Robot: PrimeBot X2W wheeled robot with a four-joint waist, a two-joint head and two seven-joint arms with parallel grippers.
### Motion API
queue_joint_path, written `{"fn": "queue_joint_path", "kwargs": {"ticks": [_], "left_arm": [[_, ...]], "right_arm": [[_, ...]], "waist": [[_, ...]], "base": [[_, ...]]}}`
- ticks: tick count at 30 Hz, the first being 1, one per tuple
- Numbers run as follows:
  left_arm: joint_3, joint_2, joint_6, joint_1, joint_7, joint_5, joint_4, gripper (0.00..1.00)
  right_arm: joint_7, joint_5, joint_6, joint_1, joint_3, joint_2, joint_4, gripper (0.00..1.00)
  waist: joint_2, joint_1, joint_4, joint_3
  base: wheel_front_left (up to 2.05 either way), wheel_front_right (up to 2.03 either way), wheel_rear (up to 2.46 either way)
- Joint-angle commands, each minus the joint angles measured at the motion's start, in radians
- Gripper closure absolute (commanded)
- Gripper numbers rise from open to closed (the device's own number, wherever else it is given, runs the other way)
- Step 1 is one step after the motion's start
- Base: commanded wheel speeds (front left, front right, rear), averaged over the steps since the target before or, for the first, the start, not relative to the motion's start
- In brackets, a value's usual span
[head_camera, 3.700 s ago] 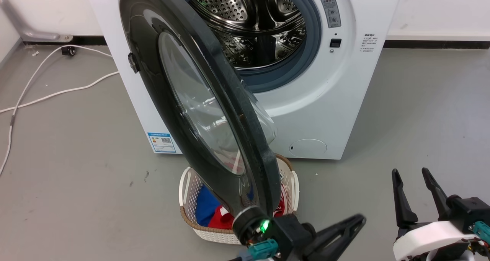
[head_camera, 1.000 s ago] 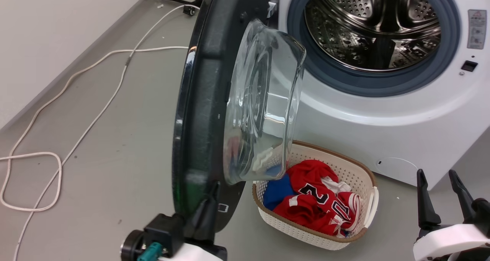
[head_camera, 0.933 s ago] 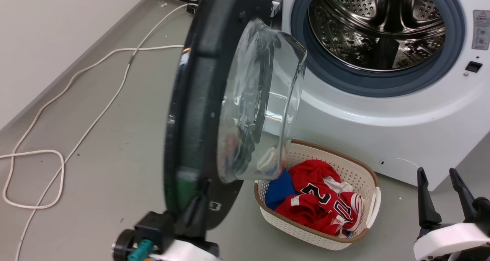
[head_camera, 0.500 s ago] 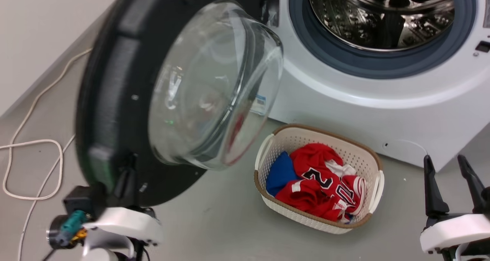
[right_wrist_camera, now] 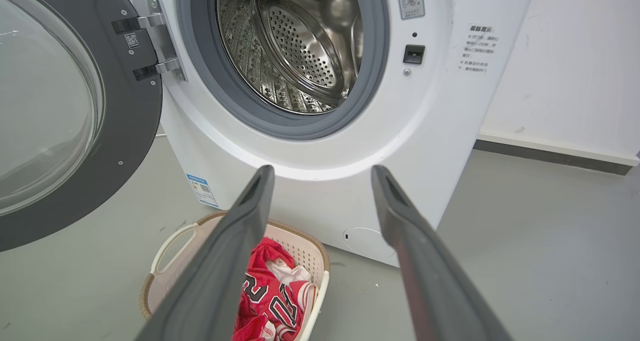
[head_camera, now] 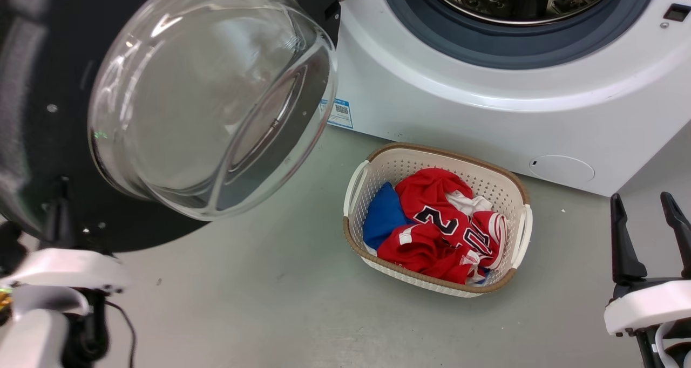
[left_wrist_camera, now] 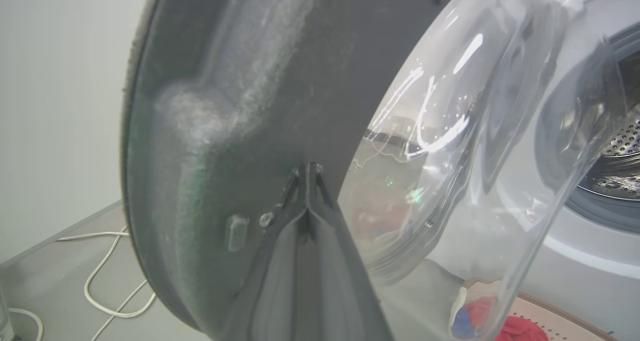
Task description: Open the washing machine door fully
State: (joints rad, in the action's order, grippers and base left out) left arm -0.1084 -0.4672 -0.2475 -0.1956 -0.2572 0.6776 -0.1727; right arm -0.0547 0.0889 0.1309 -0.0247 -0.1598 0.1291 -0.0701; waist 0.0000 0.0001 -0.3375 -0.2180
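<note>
Door position: the washing machine door [head_camera: 189,103] is being swung wide on its hinge [right_wrist_camera: 160,41] at the left side of the washing machine [head_camera: 486,114]. Its inner face and bulging glass are being turned toward the head camera, where a second ago they were already being seen at a slant.
Opening: the drum [right_wrist_camera: 300,46] and the grey-blue gasket [right_wrist_camera: 280,126] are being left fully uncovered.
Left gripper [left_wrist_camera: 307,181]: its fingers are being pressed together with nothing between them, and the tips are being held against the door's dark inner ring, just beside the glass.
Right gripper [right_wrist_camera: 322,171]: it is being held spread and empty at the lower right, well apart from the door, as in the earlier pictures.
Camera: the head view is being turned with the body, so the shift of machine and floor is not being counted as their own movement.
Laundry basket [head_camera: 518,195]: it is being left on the floor before the machine, no longer overhung by the door.
Meaning for the task: the swing is being judged nearly complete. Whether the hinge is being held at its stop cannot be told.
</note>
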Motion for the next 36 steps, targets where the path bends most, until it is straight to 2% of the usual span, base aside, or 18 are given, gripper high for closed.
{"fn": "queue_joint_path", "kwargs": {"ticks": [1, 7, 14, 23, 29, 36], "left_arm": [[0.024, -0.019, 0.003, -0.017, -0.005, 0.004, -0.015, 1.0], [0.096, -0.024, 0.054, -0.061, -0.009, -0.01, -0.103, 1.0], [0.146, 0.025, 0.092, -0.088, -0.009, -0.07, -0.151, 1.0], [0.183, 0.116, 0.115, 0.03, -0.008, -0.162, -0.065, 1.0], [0.153, 0.185, 0.107, 0.162, -0.008, -0.212, 0.053, 1.0], [0.044, 0.239, 0.104, 0.257, 0.017, -0.263, 0.143, 1.0]], "right_arm": [[0.003, 0.006, 0.0, -0.018, -0.001, 0.006, -0.004, 0.0], [0.007, 0.007, 0.0, -0.022, -0.002, 0.01, 0.003, 0.0], [-0.001, 0.011, 0.0, -0.034, 0.007, 0.012, 0.022, 0.0], [-0.032, 0.019, 0.0, -0.01, 0.03, -0.012, 0.079, 0.0], [-0.047, 0.016, 0.0, 0.011, 0.048, -0.03, 0.108, 0.0], [-0.059, 0.014, 0.0, 0.032, 0.069, -0.041, 0.122, 0.0]], "waist": [[0.0, -0.0001, 0.002, -0.002], [0.0, -0.0001, 0.006, -0.003], [0.0, -0.0001, 0.008, 0.011], [0.0, -0.0001, 0.022, 0.089], [0.0, -0.0001, 0.04, 0.145], [0.0, -0.0001, 0.081, 0.179]], "base": [[0.0, 0.0, 0.0], [0.0, 0.0, 0.0], [0.0, 0.0, 0.0], [0.0, 0.0, 0.0], [0.0, 0.0, 0.0], [0.0, 0.0, 0.0]]}}
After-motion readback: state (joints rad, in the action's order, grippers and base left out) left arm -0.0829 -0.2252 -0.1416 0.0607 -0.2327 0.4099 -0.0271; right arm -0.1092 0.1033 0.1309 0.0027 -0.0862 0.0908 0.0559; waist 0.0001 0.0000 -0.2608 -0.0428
